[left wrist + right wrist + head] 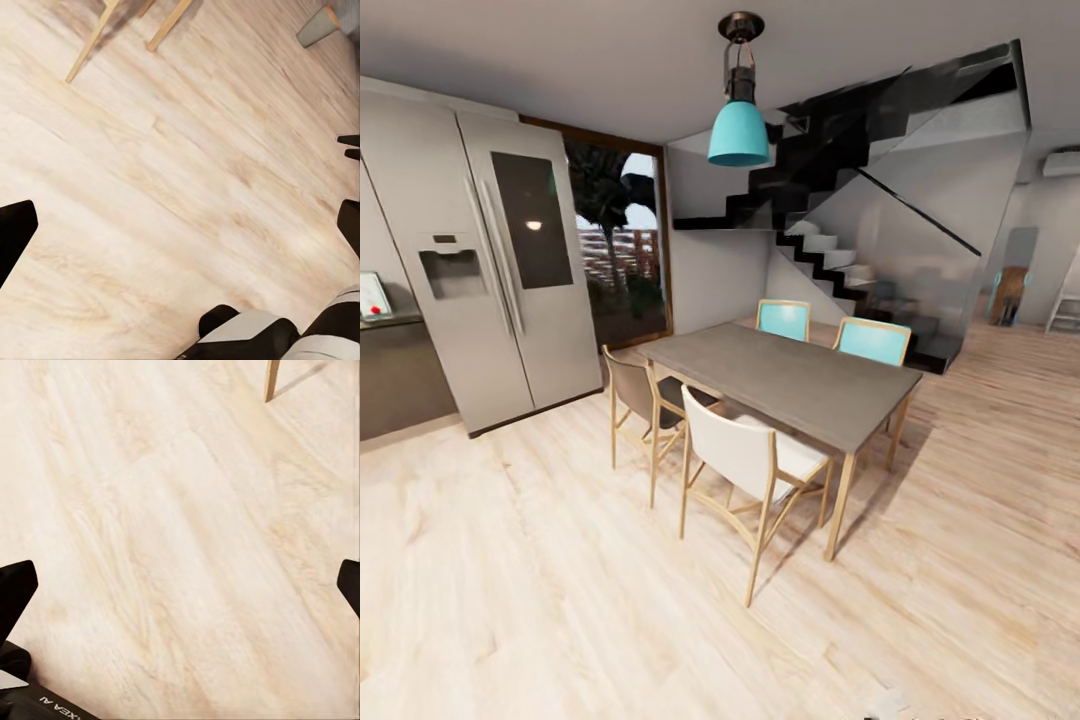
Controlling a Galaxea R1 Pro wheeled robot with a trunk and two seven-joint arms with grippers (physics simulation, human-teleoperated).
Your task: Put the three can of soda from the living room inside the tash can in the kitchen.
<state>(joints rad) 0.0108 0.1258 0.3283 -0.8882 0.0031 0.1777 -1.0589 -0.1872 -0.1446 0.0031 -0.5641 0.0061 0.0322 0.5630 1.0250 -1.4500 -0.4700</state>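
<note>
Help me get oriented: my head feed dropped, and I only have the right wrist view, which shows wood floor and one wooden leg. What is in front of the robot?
Observer: A grey dining table with four chairs stands ahead in the head view.
Operator: What's left of it?
Observer: A steel double-door fridge.
Operator: Left gripper holding anything?
Observer: No, the left gripper is open over wood floor.

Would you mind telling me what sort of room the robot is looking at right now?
It looks like a home's open dining area beside a kitchen: a grey dining table with four chairs, a tall double-door fridge at the left, and a staircase behind.
</note>
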